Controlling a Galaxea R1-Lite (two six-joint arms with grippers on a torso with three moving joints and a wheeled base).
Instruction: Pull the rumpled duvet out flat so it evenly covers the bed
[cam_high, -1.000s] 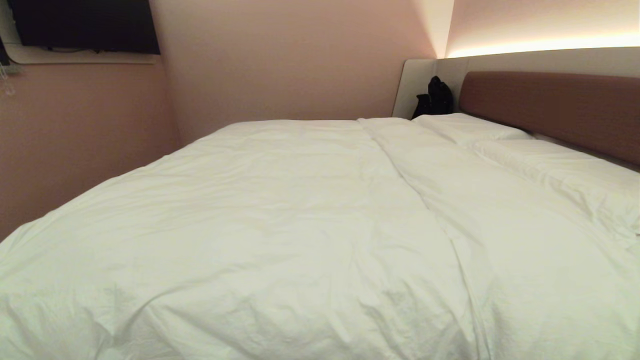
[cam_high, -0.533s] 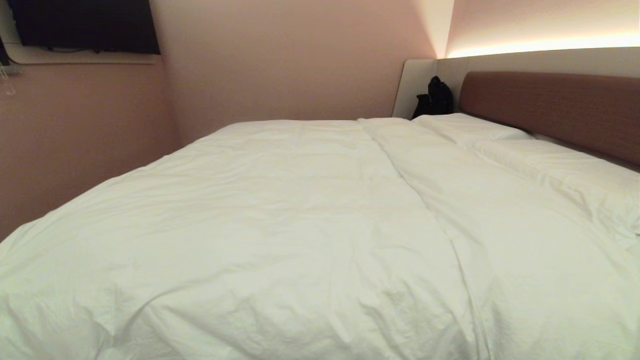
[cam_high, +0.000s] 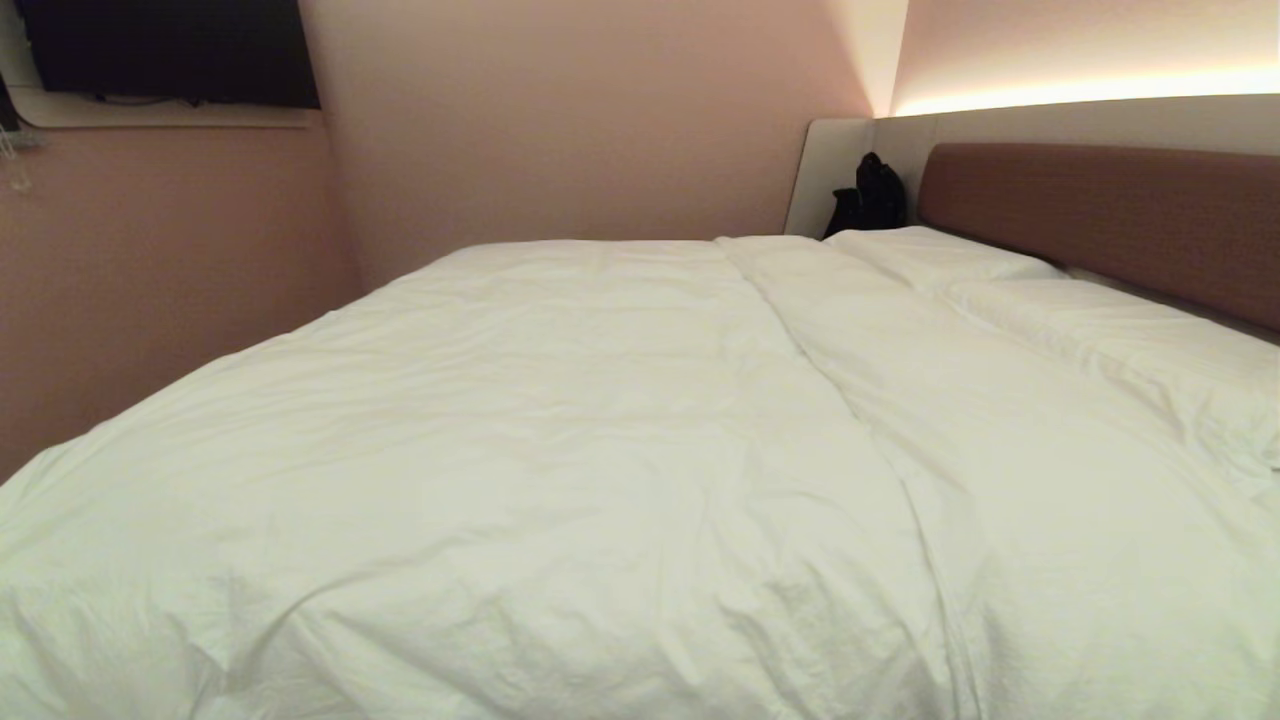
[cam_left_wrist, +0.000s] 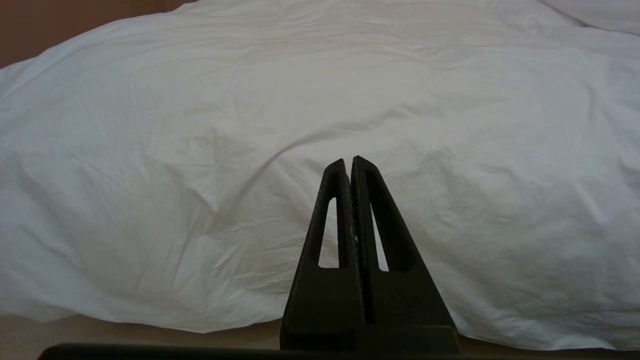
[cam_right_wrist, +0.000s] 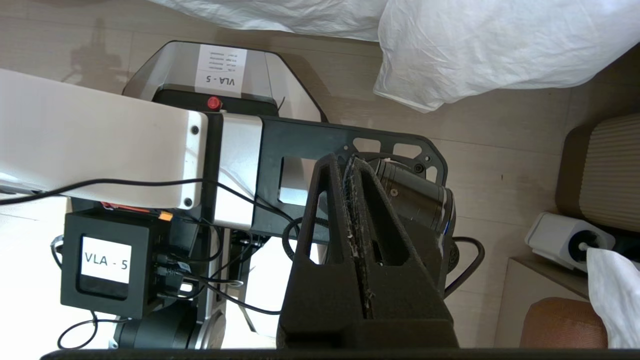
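Looking from the head camera, you see only the duvet (cam_high: 520, 450) spread across the bed (cam_high: 1100, 215), its folded-back edge running toward two pillows (cam_high: 1000, 275) at the headboard; neither arm appears there. Your left wrist camera adds the left gripper (cam_left_wrist: 348, 162), clenched on nothing, poised before the duvet's drooping near edge. Your right wrist camera shows the right gripper (cam_right_wrist: 345, 162), also clenched empty, above the robot's own base (cam_right_wrist: 225, 80) and the floor (cam_right_wrist: 500, 165).

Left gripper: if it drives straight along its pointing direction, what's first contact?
Likely the duvet: the shut left gripper points at its hanging side just ahead, nothing between them. How near the fabric is cannot be told.
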